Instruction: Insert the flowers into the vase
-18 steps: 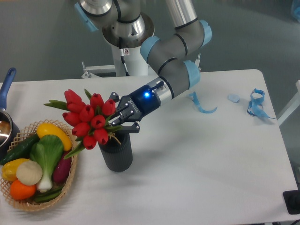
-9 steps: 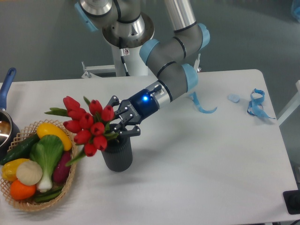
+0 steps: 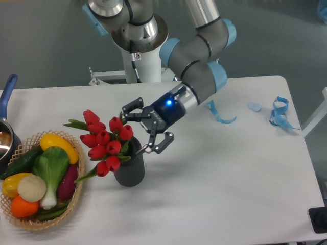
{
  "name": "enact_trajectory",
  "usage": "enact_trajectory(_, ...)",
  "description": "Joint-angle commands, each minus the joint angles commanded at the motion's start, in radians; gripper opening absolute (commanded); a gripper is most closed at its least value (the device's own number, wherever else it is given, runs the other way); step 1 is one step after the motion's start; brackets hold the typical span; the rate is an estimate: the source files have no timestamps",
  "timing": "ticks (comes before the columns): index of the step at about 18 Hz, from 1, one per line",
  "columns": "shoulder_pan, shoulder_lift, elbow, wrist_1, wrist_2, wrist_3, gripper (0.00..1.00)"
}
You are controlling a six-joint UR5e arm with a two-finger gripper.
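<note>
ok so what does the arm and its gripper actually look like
The arm is built of silver-grey tube segments with darker grey joint housings capped in light blue. A black cable runs down the white base column behind it. The wrist is dark, with a glowing blue light where the gripper mounts. The gripper is black, with two jointed, linkage-style fingers.

Jaws opened & backed off; flowers [image 3: 106, 144] now sit in vase [image 3: 130, 171].
</note>
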Motion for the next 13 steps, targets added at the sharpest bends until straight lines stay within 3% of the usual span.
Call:
enact_trajectory(6,0.164,0.17,0.012,-0.006,0.34,0.002,1.0)
enact_trajectory(9,0.228,0.178,0.079,0.0,0.368,-0.008,1.0)
enact_trajectory(11,0.279,0.198,0.162,-0.014,0.401,-0.014,1.0)
enact_trajectory(13,0.285,0.209,0.236,-0.053,0.546,-0.012,1.0)
